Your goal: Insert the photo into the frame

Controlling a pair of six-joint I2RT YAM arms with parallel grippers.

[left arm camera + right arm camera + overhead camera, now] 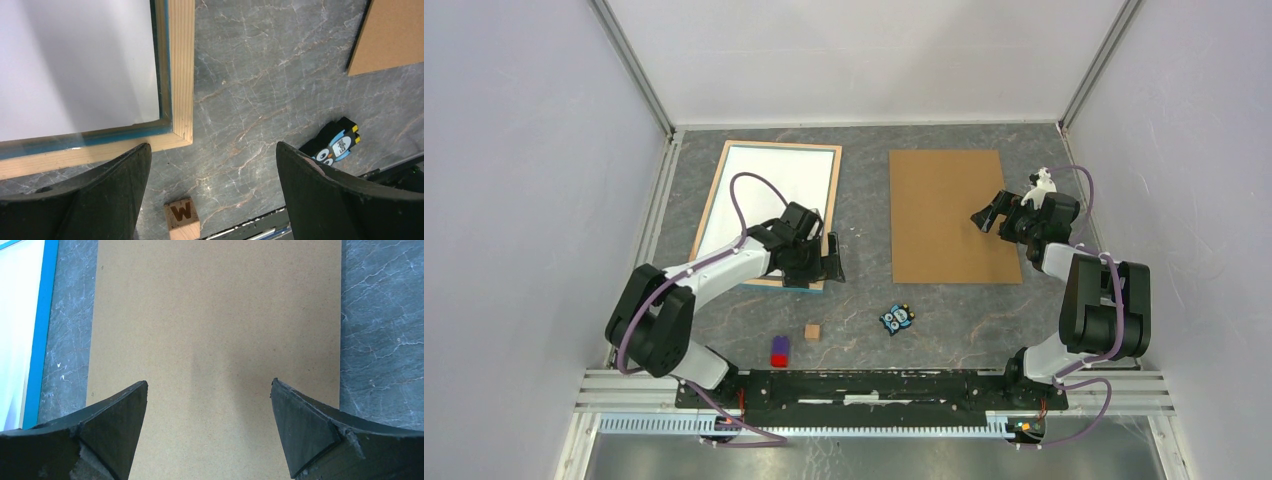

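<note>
The frame (833, 190) lies back-up at the left of the table, showing its light wood rim. A white sheet, the photo's plain back (764, 190), lies inside it. My left gripper (819, 268) is open and empty, hovering over the frame's near right corner. In the left wrist view the rim (182, 75), its blue inner edge and the white sheet (75, 65) lie above my open left gripper (212, 150). My right gripper (984, 220) is open and empty above the brown backing board (949, 215). It also shows open in the right wrist view (210, 385).
The brown board (215, 315) lies flat right of the frame. A penguin toy (897, 318), a wooden "W" block (812, 331) and a red-and-purple block (779, 350) lie near the front rail. Walls enclose the table on three sides.
</note>
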